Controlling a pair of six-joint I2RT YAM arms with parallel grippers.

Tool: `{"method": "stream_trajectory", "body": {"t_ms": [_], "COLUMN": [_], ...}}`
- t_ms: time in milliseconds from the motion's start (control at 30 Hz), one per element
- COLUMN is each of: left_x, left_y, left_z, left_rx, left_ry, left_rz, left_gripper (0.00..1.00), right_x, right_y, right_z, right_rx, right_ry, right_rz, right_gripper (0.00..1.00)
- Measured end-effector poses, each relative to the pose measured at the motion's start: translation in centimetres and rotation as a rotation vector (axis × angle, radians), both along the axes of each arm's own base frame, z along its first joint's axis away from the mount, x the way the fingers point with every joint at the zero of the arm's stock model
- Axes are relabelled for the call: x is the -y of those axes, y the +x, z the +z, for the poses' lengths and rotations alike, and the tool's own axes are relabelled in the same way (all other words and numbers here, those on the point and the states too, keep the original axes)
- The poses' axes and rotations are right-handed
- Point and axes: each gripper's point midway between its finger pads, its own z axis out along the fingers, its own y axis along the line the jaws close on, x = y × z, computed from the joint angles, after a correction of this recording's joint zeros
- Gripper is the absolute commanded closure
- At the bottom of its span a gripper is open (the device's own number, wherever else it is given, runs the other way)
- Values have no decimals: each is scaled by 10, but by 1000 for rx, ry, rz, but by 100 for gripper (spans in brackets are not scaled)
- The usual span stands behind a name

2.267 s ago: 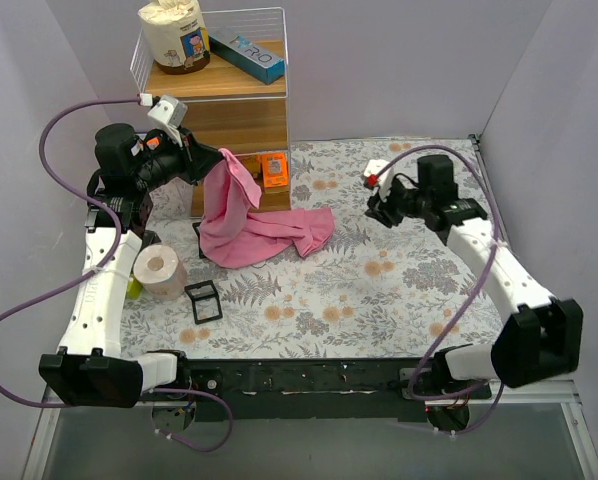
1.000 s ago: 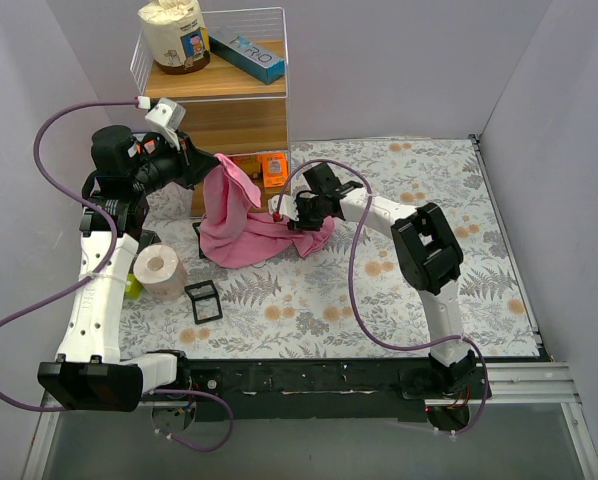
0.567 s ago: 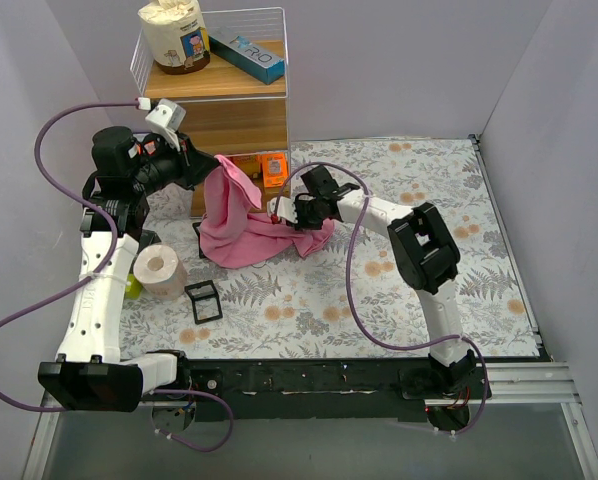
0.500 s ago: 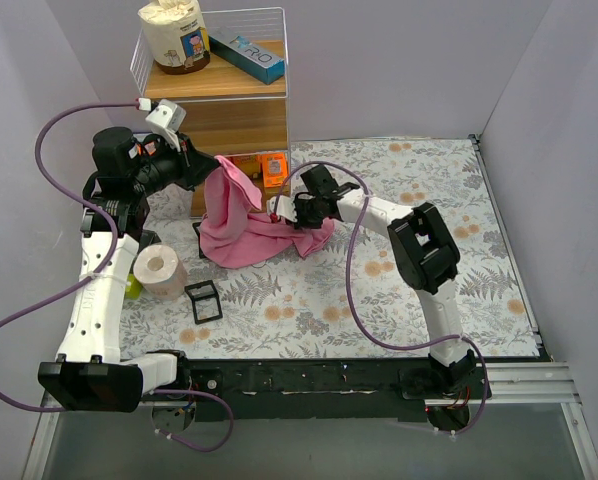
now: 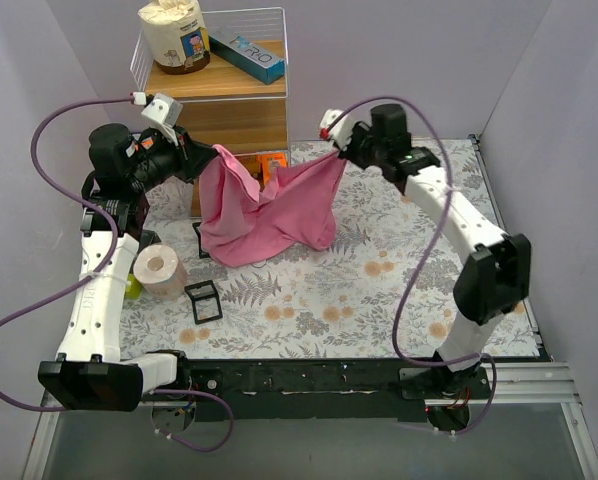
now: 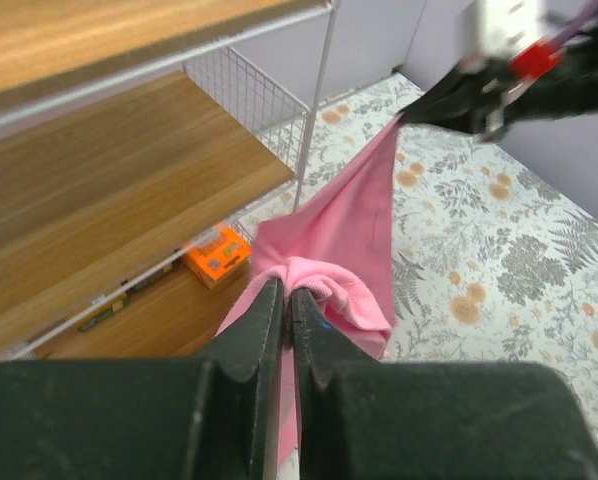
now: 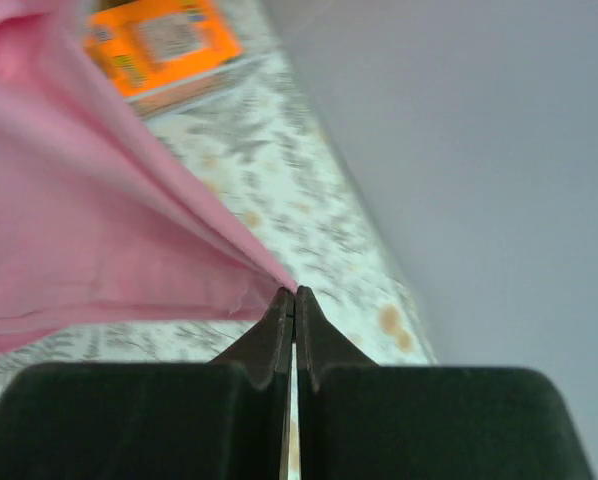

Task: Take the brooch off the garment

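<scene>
The pink garment point(image 5: 279, 205) hangs stretched in the air between both grippers, its lower part resting on the floral cloth. My left gripper point(image 5: 211, 152) is shut on a bunched fold at the garment's left top, seen close up in the left wrist view as gripper point(image 6: 287, 290) pinching garment point(image 6: 349, 230). My right gripper point(image 5: 339, 155) is shut on a thin corner of the fabric at the right top; the right wrist view shows that gripper point(image 7: 295, 293) pinching the garment point(image 7: 99, 230). The brooch is hidden in every view.
A wooden wire-framed shelf unit point(image 5: 234, 110) stands at the back left, with an orange box point(image 5: 273, 168) at its foot. A toilet paper roll point(image 5: 159, 268) and a small black square frame point(image 5: 202, 300) lie front left. Walls close in on both sides.
My right gripper shut on the garment's edge, then lifted it up and back to the right, spreading the fabric. The left gripper kept its hold in place.
</scene>
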Motion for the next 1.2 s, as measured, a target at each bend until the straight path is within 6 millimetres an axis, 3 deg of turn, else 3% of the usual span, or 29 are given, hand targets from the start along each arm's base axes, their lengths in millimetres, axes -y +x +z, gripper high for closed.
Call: {"method": "stream_trajectory", "body": {"t_ms": [133, 300, 367, 533, 667, 833, 1000, 1100, 1200], "left_x": [-2, -3, -5, -7, 6, 16, 18, 17, 16], "left_y": [6, 6, 8, 22, 7, -19, -49, -79, -122], "left_z": [20, 70, 94, 158, 181, 202, 224, 242, 266], "left_rx": [66, 203, 246, 359, 418, 464, 522, 578, 667], "left_ry": [-11, -27, -31, -23, -4, -16, -42, -56, -70], "left_rz": [17, 32, 42, 54, -43, -125, -147, -149, -158], "left_gripper": [100, 100, 100, 100, 100, 100, 100, 100, 100], "right_x": [63, 110, 138, 218, 227, 231, 247, 255, 260], "right_y": [-7, -37, -41, -43, -57, -105, -173, -217, -255], "right_z": [103, 195, 224, 262, 294, 344, 416, 437, 445], "right_rx": [191, 376, 434, 533, 603, 721, 893, 962, 1000], "right_ry": [79, 163, 204, 244, 267, 300, 364, 386, 404], "right_rz": [-182, -303, -359, -534, -545, -534, -571, -579, -581], "right_gripper": [99, 99, 99, 99, 99, 99, 99, 99, 99]}}
